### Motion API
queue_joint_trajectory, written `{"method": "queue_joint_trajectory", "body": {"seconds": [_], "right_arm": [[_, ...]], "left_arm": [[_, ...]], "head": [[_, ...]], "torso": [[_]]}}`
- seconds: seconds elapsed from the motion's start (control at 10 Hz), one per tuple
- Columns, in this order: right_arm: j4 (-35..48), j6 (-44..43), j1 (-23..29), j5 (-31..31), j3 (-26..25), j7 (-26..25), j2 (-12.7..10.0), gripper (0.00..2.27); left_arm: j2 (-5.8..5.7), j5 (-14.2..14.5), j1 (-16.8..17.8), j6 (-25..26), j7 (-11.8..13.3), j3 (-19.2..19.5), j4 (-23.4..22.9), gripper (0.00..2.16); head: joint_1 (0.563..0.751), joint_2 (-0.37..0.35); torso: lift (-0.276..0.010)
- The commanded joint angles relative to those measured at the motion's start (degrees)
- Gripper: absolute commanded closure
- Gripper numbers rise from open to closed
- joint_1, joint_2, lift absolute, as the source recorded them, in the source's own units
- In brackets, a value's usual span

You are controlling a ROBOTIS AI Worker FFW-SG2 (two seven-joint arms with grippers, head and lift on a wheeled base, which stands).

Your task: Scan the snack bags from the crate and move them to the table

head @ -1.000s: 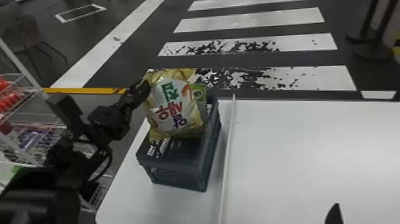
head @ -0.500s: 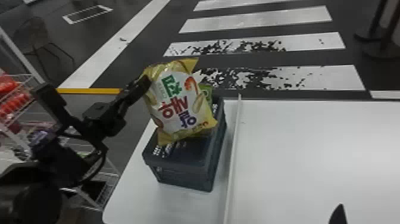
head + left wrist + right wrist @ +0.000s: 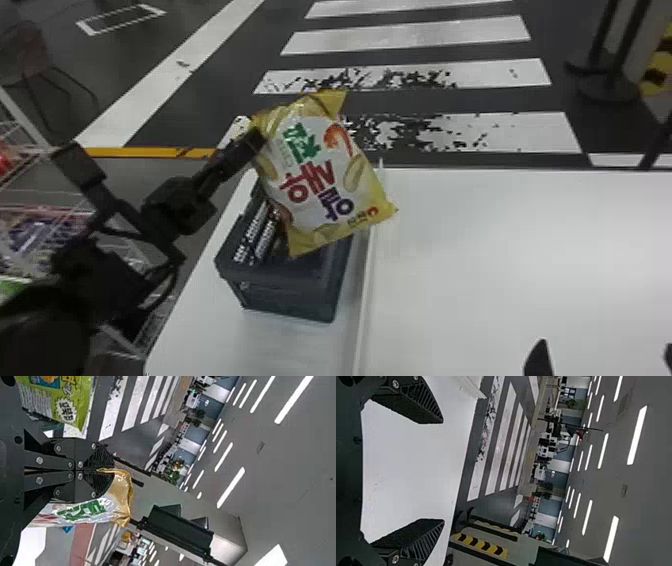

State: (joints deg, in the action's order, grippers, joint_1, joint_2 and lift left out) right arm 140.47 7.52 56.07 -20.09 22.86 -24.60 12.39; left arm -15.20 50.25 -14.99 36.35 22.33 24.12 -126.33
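Observation:
In the head view my left gripper (image 3: pixel 256 140) is shut on the upper left edge of a yellow and white snack bag (image 3: pixel 320 175), which hangs tilted above the dark crate (image 3: pixel 290 295). The left wrist view has the left gripper (image 3: pixel 101 470) pinching the crumpled golden edge of that snack bag (image 3: pixel 85 510); a green snack bag (image 3: pixel 73 399) lies to one side of the fingers. At the head view's bottom right is my right gripper (image 3: pixel 602 357). Its two fingers stand wide apart, with nothing between them, in the right wrist view (image 3: pixel 443 471).
A white table (image 3: pixel 500 260) carries the crate on its left part, and a raised pale divider strip (image 3: pixel 367 285) runs beside the crate. Wire shelves with goods (image 3: pixel 45 235) stand left of the table, behind the left arm.
The left gripper has brought the yellow bag toward the right and nearer the camera, and the bag has tilted. The head view has shifted slightly. The right gripper has stayed near the table's front.

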Motion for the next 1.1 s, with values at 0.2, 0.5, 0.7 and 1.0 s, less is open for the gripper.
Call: {"method": "queue_joint_trajectory", "body": {"seconds": [0.2, 0.5, 0.7, 1.0], "right_arm": [[0.1, -0.4, 0.3, -0.1, -0.3, -0.8, 0.3, 0.11], [0.1, -1.4, 1.1, -0.5, -1.0, -3.2, 0.8, 0.11], [0.0, -2.6, 1.0, 1.6, -2.5, -3.2, 0.8, 0.11], [0.0, -2.6, 0.9, 1.8, -2.8, -3.1, 0.8, 0.11]], "left_arm": [[3.42, 0.7, 3.9, 6.5, -0.9, -4.3, 0.7, 2.09], [6.5, -2.6, 6.3, 7.9, -1.2, -11.7, 4.8, 2.09], [6.94, -4.3, 8.7, 7.9, -1.7, -16.9, 9.1, 2.09], [8.43, -7.3, 13.6, 6.9, -1.3, -25.2, 21.2, 2.09]], "head": [[0.695, 0.176], [0.695, 0.082], [0.695, 0.008], [0.695, -0.084]], "torso": [[-0.095], [-0.095], [-0.095], [-0.095]]}}
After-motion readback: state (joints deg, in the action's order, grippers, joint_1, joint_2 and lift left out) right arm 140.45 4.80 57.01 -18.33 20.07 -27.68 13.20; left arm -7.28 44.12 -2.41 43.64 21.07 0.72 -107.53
